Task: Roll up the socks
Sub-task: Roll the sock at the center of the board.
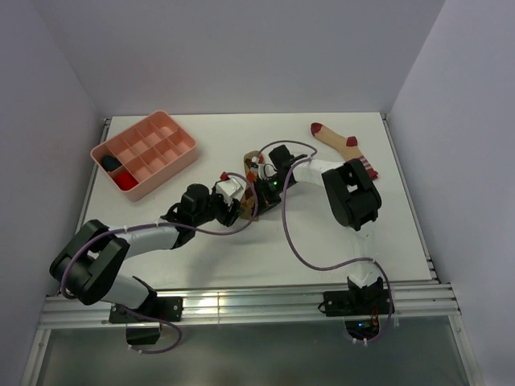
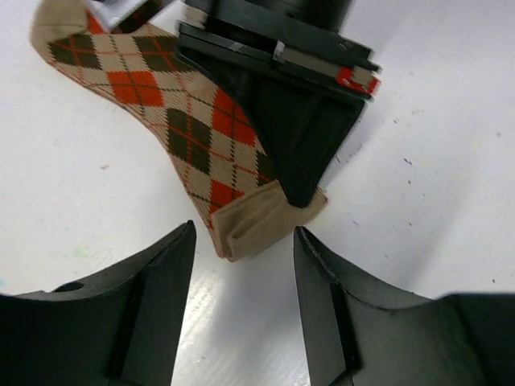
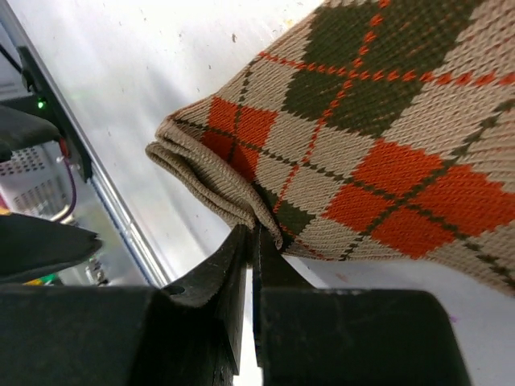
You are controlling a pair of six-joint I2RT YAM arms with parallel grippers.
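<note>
While our left gripper (image 2: 244, 235) hangs with its jaws wide apart and nothing in them, the folded tan end of the argyle sock (image 2: 193, 121) lies on the table (image 2: 80, 201) just ahead, in line with the gap. Beyond it our right gripper (image 3: 251, 235) is closed tight on the sock's edge beside that fold, with only a thin bite of the knit. We judge the main risk to be the fold springing open: the grip is shallow, so a pull from either arm could slip the fabric free, and our left jaws, closing too low, might drag the end flat instead of tucking it. The grippers sit very near and could knock together. Farther off, the tan sock with the striped cuff (image 1: 342, 145) lies unrolled, well apart, and the pink tray (image 1: 166, 174) stands far left
</note>
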